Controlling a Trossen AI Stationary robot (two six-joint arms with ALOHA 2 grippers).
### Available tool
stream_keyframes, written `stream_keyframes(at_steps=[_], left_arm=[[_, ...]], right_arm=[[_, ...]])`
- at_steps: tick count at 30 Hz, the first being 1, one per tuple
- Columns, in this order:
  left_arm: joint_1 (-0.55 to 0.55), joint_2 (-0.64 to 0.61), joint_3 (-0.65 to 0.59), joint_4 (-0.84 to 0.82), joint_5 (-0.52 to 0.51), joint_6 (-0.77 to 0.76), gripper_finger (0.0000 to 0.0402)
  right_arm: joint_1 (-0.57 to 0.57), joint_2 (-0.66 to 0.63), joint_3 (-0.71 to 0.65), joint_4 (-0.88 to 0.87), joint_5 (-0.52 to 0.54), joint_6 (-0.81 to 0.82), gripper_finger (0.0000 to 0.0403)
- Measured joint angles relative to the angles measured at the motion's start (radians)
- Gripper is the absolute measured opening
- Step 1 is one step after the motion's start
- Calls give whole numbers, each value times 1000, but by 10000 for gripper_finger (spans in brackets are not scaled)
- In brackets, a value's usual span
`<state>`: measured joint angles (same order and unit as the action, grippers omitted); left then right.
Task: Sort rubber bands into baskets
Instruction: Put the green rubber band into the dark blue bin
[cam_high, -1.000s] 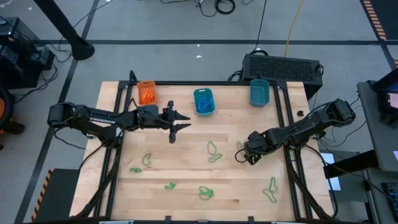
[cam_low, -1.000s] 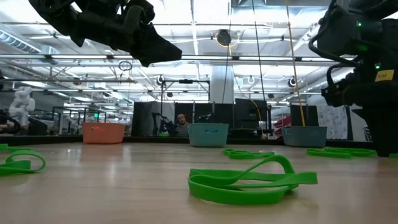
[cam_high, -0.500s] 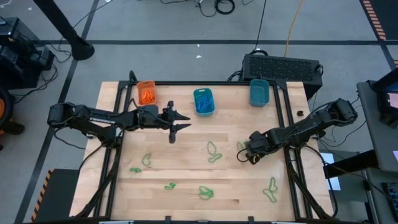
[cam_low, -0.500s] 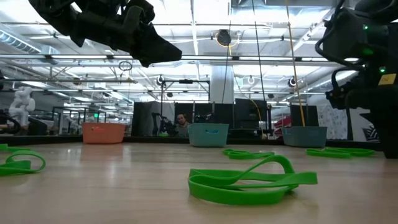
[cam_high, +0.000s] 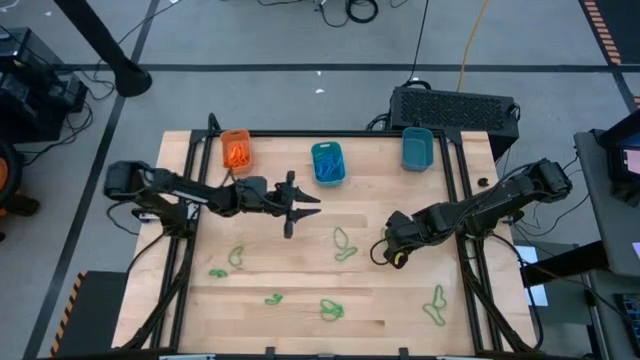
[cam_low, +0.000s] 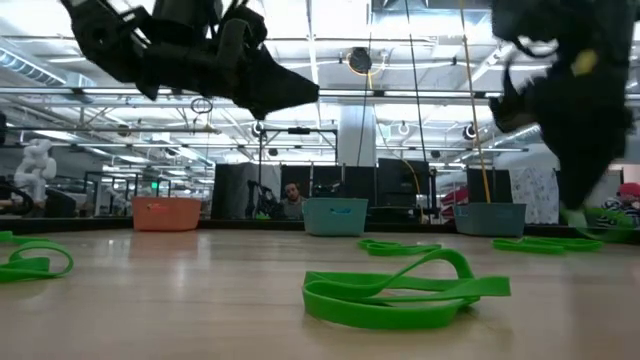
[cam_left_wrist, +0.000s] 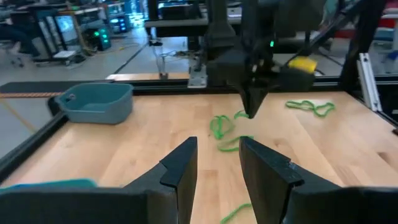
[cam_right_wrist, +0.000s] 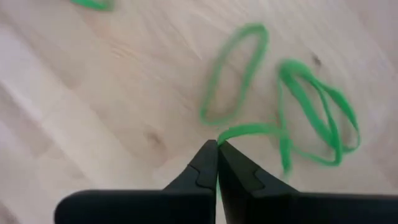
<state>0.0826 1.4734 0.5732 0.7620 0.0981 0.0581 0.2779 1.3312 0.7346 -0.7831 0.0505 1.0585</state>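
Observation:
Three baskets stand along the far edge: an orange one (cam_high: 236, 149) and two teal ones (cam_high: 327, 162) (cam_high: 417, 148). Several green rubber bands lie flat on the wood (cam_high: 343, 243) (cam_high: 435, 303) (cam_high: 331, 310) (cam_high: 236, 257). At the table's right middle my right gripper (cam_high: 381, 252) (cam_right_wrist: 217, 144) points down, shut on a green rubber band (cam_right_wrist: 311, 106). A second green loop (cam_right_wrist: 233, 74) lies beside it. My left gripper (cam_high: 300, 208) (cam_left_wrist: 217, 165) hovers open over the table's middle, in front of the middle basket, nothing between its fingers. My right gripper pinches one strand of the green rubber band (cam_right_wrist: 245, 130) between its two fingertips, coming from above and pointing steeply down. From the tips the strand runs out to the band's loops (cam_right_wrist: 323, 124). Whether those loops still rest on the wood I cannot tell.
A big black box (cam_high: 455, 105) sits behind the far right corner. Black rails (cam_high: 185, 250) (cam_high: 465, 270) run along the table's left and right sides. Bare wood lies between the bands. A person (cam_low: 292, 200) sits far behind the table.
My left gripper has moved toward the table's right edge and sunk a little, still open. My right gripper has shut on the green band, rolled somewhat, and risen slightly, drawing a strand of the band up with it.

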Motion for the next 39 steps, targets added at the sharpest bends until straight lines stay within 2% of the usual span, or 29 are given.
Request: stream_keyframes(at_steps=[4,8,12,16,19,28,39], left_arm=[[0,93,0,106,21,-6,128],[6,129,12,118,23,-27,128],[12,134,19,122,22,-69,128],[40,134,19,110,2,-141,128],[64,134,19,96,1,-181,128],[80,133,19,73,22,-176,128],[81,133,19,58,23,-156,128]], right_arm=[[6,0,83,-12,36,-99,1],[-2,0,176,-74,172,-228,0],[-60,-1,242,-129,264,-380,0],[-197,-1,261,-193,327,-452,0],[-326,-1,261,-197,318,-514,0],[-701,-1,261,-139,317,-705,0],[-969,-1,261,-107,307,-842,0]])
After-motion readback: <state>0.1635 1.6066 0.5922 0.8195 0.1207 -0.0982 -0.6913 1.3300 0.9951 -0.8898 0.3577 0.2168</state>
